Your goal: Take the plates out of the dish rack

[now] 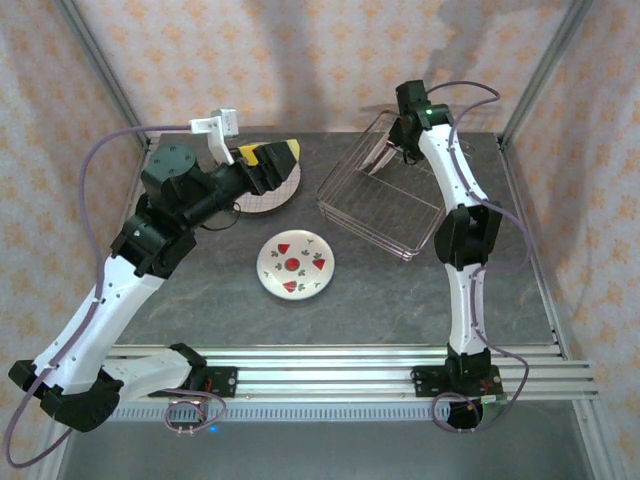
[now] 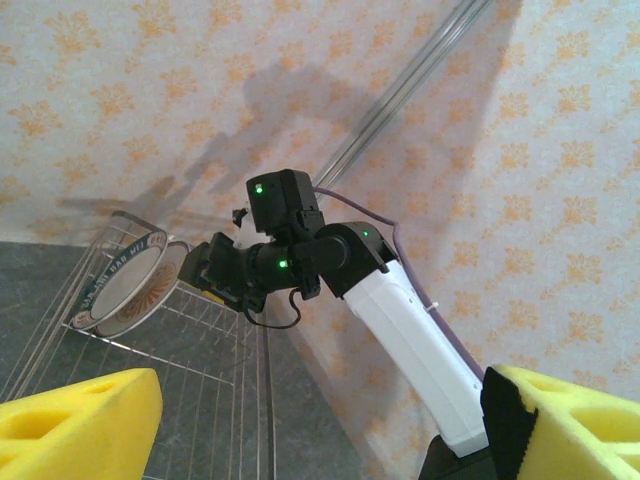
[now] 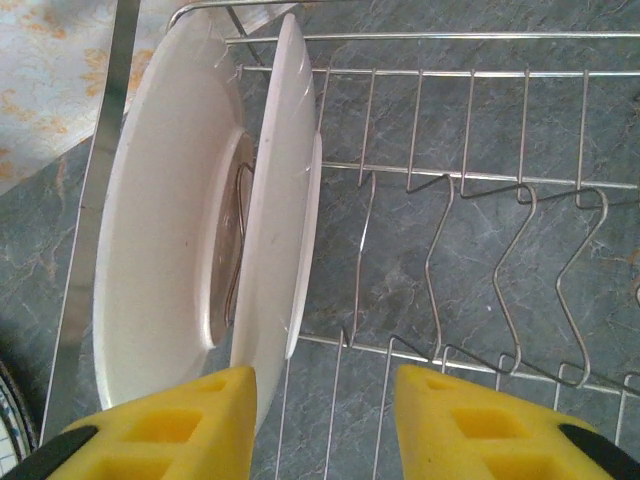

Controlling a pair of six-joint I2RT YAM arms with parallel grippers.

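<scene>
Right end effector [image 3: 325, 425], released, hovers by two upright white round plates [image 3: 170, 220] at the metal-wire dish rack's [image 3: 470, 177] 9 o'clock end; left end effector [image 1: 268, 156] released.

Light is bright and even. Soft grey shadows lie on the wall [image 1: 300, 60] behind the dish rack [image 1: 385, 195]. Inside the rack the pale plates [image 3: 180, 200] look slightly washed out; its wires are crisp, while the near right gripper [image 3: 320, 395] is soft-focused.
</scene>
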